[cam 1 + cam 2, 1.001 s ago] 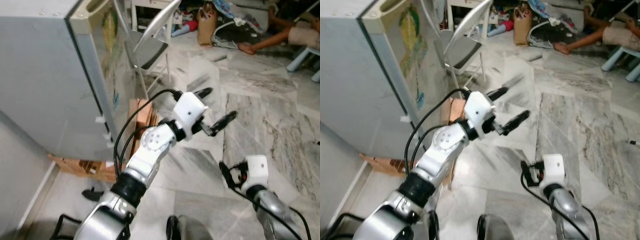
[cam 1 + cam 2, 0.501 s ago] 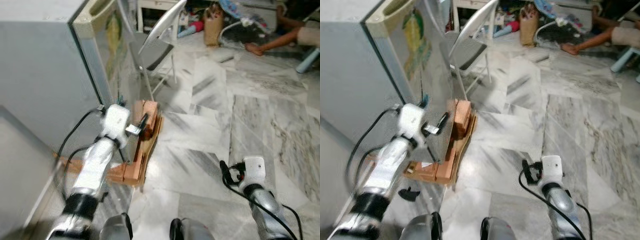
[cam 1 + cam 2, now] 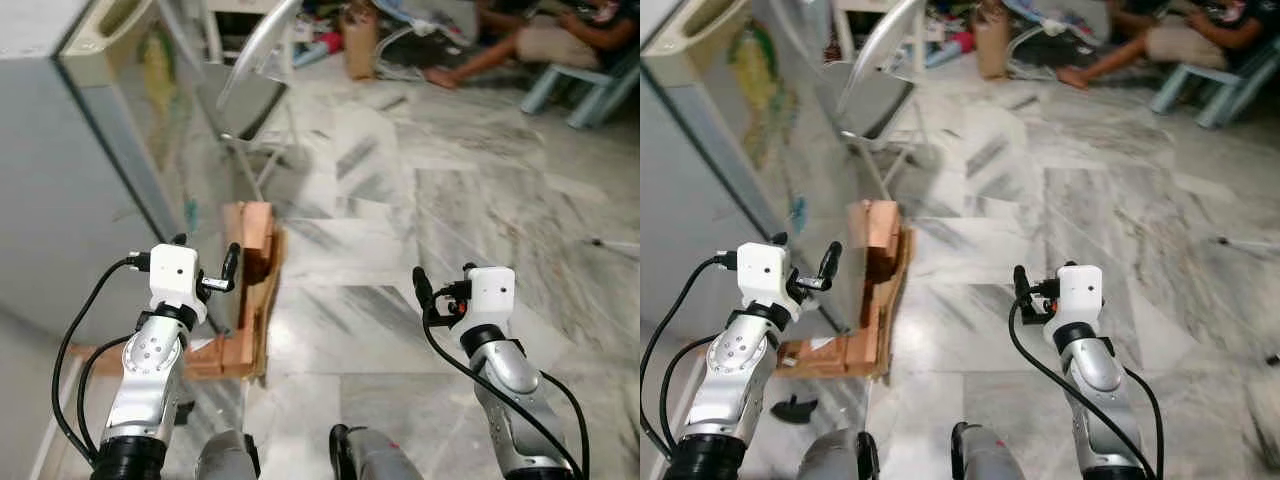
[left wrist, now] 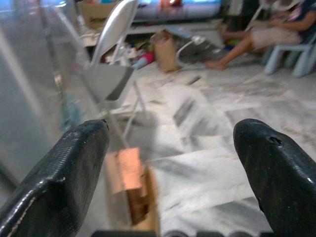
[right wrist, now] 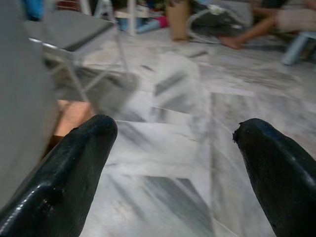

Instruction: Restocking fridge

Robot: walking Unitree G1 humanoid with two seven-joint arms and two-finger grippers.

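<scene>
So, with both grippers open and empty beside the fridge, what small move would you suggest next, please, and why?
Probably bring the left gripper toward the front edge of the fridge door. The door looks shut, nothing is in hand, and this gripper hangs open close by that edge, while the right gripper is out over bare marble floor. I cannot make out a handle, so go slowly.

We see bright, even daylight on the pale marble floor point(image 3: 420, 210); soft shadows under the folding chair point(image 3: 245, 95); wrist views motion-blurred, black fingertips point(image 4: 64, 182) in focus.

one fridge point(image 3: 70, 170), one folding chair point(image 3: 250, 85), one cardboard box point(image 3: 245, 290), one seated person point(image 3: 530, 35).
</scene>
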